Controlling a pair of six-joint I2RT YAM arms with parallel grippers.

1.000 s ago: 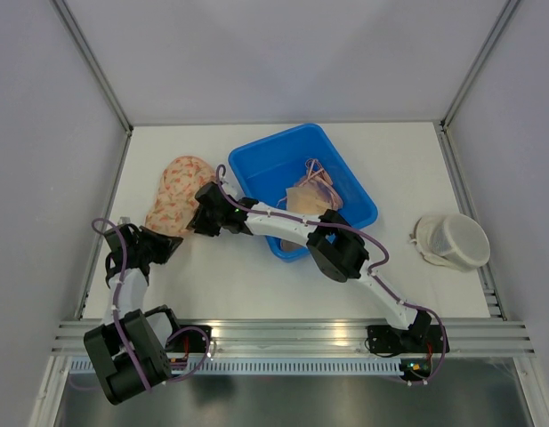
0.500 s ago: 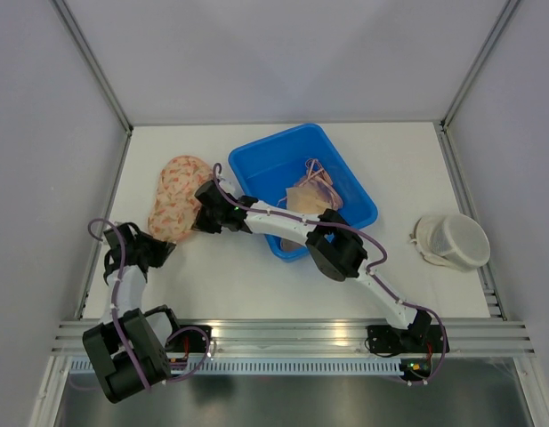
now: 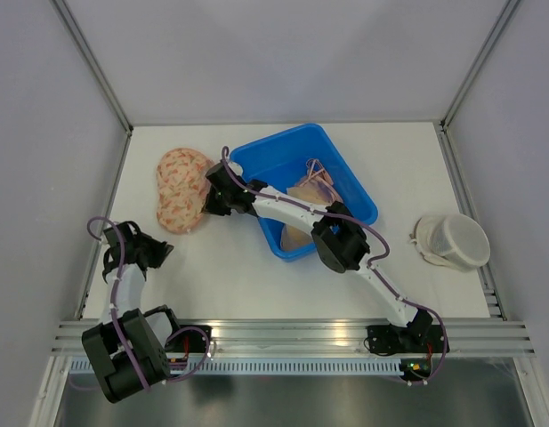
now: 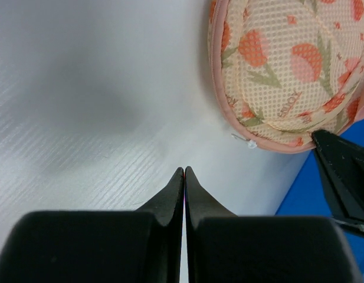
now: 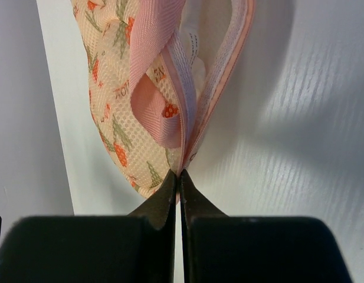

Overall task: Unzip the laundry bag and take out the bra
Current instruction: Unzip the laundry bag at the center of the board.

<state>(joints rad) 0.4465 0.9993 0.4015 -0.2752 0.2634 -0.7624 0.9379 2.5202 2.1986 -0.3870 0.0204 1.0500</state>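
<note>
Pinches open edge of one laundry bag [image 5: 140, 100] in right gripper [image 5: 180, 174], left of one blue bin [image 3: 256, 147]. Holds left gripper [image 4: 184, 171] shut, empty, farther left

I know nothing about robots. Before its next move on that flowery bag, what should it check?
1. The right hand grips the laundry bag by its edge: ok, shut on it.
2. The zip is fully open: cannot tell; a gap shows.
3. The left hand steadies the bag: not ok; shut, empty, apart from it.
4. The bra shows in the gap: cannot tell; only pale fabric there.
</note>
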